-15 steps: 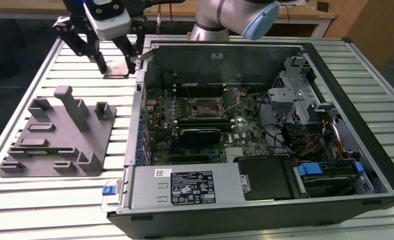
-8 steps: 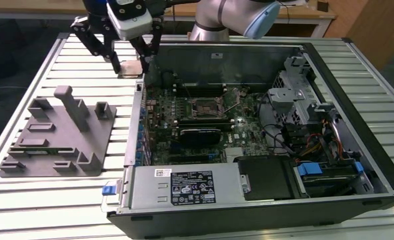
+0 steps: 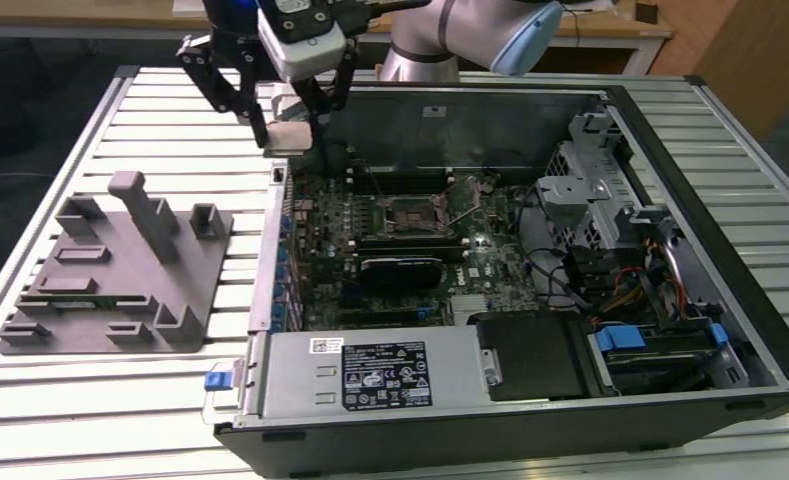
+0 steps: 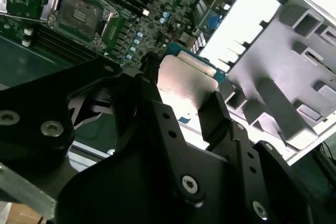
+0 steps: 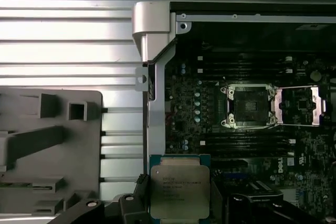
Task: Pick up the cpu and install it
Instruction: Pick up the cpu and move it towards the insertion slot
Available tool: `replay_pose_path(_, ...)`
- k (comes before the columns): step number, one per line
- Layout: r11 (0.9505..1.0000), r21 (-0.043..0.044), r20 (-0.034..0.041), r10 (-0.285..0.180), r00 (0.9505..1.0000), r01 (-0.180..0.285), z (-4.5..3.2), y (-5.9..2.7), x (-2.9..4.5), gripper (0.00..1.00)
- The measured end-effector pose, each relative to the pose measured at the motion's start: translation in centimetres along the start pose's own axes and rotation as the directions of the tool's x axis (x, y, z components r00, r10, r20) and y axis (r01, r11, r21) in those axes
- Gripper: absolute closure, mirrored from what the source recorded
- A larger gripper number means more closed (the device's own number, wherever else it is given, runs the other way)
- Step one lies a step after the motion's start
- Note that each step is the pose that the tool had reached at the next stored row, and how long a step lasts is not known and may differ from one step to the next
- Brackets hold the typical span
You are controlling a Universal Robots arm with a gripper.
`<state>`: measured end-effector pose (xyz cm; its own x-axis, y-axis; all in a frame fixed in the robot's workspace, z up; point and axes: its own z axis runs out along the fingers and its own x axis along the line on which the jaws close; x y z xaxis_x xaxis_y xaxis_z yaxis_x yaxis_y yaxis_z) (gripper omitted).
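Closest to the lens in the second wrist view, the pincer (image 4: 185, 95) is seen closed on the cpu (image 4: 189, 77), whose two opposite edges are clamped between the black fingers (image 4: 218, 116). By such an edge grip the lid and the underside are, it is judged, spared any contact. The chip is carried level in the air, clear of any support, over the side wall of the computer case (image 5: 157, 103). It is thus placed between the grey holder (image 5: 47, 145) on the slatted bench (image 5: 68, 40) and the motherboard (image 5: 191, 114). Its look is shown best in the first wrist view: a flat square with a pale silver metal lid, faint print across it, and a thin green border exposed along one side. Farther off, the socket (image 5: 251, 107) is seen empty, its metal frame (image 5: 279, 109) folded aside, presumably so that the chip can be received. Chip and socket are well apart.
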<state>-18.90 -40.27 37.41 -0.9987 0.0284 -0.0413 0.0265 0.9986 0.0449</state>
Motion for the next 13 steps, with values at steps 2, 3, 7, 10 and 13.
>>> replay_pose_path(2, 1.0000, 0.0000, 0.0000, 0.000, 1.0000, 0.000, 0.13, 0.06, -0.45, 0.46)
replay_pose_path(3, 1.0000, 0.0000, 0.0000, 0.000, 1.0000, 0.000, 0.21, 0.11, -0.69, 0.46)
replay_pose_path(7, 1.0000, 0.0000, 0.0000, 0.000, 1.0000, 0.000, 0.60, 0.31, -1.67, 0.46)
replay_pose_path(10, 1.0000, -0.0001, 0.0000, 0.000, 1.0000, 0.000, 0.96, 0.52, -2.48, 0.46)
replay_pose_path(13, 1.0000, 0.0001, -0.0001, 0.000, 1.0000, 0.000, 1.38, 0.74, -3.27, 0.46)
